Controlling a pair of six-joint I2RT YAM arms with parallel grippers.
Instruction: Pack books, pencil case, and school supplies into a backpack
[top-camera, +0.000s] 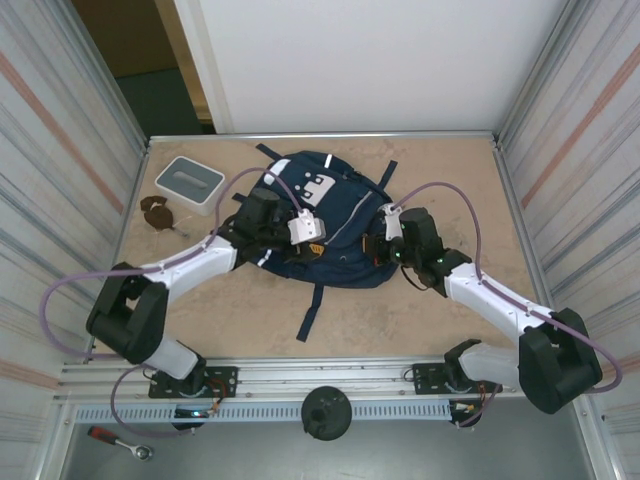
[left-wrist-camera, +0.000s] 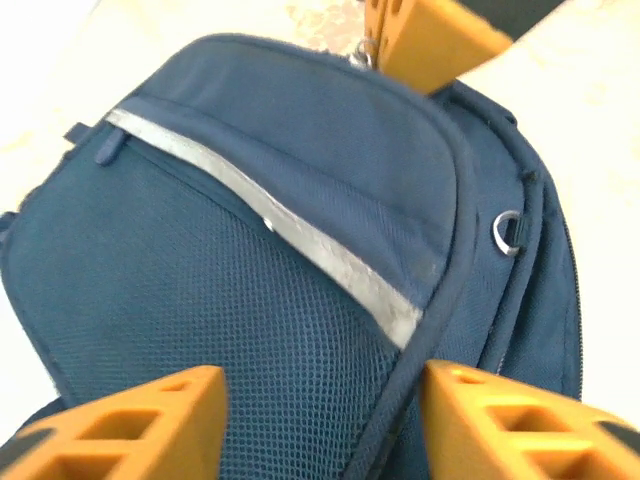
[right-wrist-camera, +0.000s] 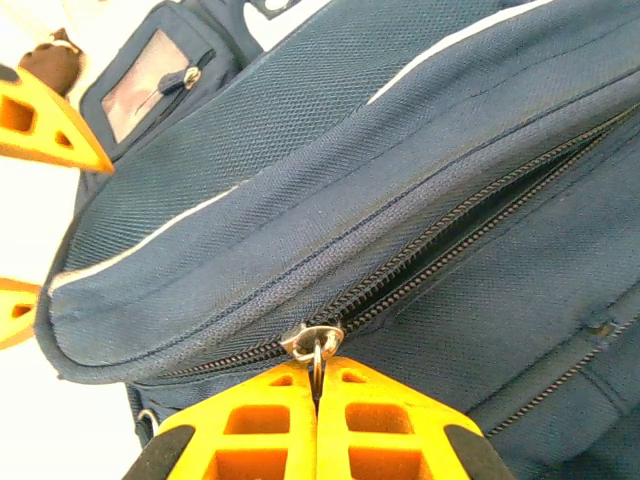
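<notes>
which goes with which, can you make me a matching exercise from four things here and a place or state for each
1 left gripper
2 right gripper
3 white-and-grey box
4 backpack

a shut on the zipper pull
b far left of the table
c open above the mesh pocket
d mid-table, main zipper partly open

Pairs: 1-c, 2-a, 3-b, 4-d

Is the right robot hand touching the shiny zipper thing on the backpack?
Touching. In the right wrist view, the right gripper, shut, pinches the metal zipper pull on the backpack.
</notes>
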